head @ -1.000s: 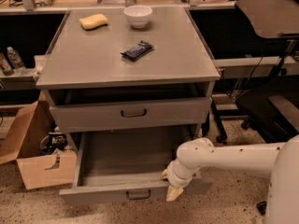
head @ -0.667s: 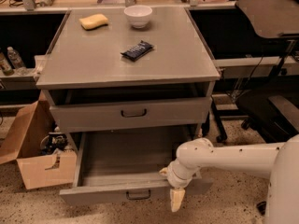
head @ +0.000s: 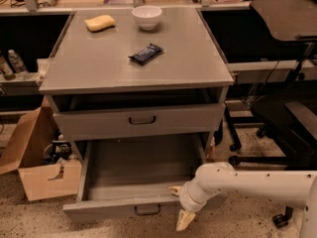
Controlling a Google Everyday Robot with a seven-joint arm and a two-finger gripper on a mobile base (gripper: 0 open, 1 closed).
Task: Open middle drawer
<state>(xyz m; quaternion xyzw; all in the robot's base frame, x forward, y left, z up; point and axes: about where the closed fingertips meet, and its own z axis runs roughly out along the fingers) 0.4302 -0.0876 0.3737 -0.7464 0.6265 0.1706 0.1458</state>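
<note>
The middle drawer point(head: 106, 209) is pulled far out of the grey cabinet, showing its shallow grey interior. Its small dark loop handle point(head: 147, 210) is free. My gripper point(head: 180, 205) is at the drawer's front edge, to the right of the handle. It is open: one tan finger point(head: 174, 189) lies over the inside of the drawer and the other tan finger point(head: 185, 220) hangs in front of the drawer front. The white arm point(head: 247, 180) reaches in from the right.
The drawer above point(head: 141, 120) stands slightly out, with a dark gap over it. On the cabinet top point(head: 99, 63) lie a dark snack bar point(head: 146, 53), a white bowl point(head: 147, 17) and a yellow sponge point(head: 99, 22). A cardboard box point(head: 37, 170) stands left; a black chair base point(head: 257, 148) stands right.
The gripper's outer finger has swung lower in front of the drawer front and the fingers stand closer together. The drawer has barely moved.
</note>
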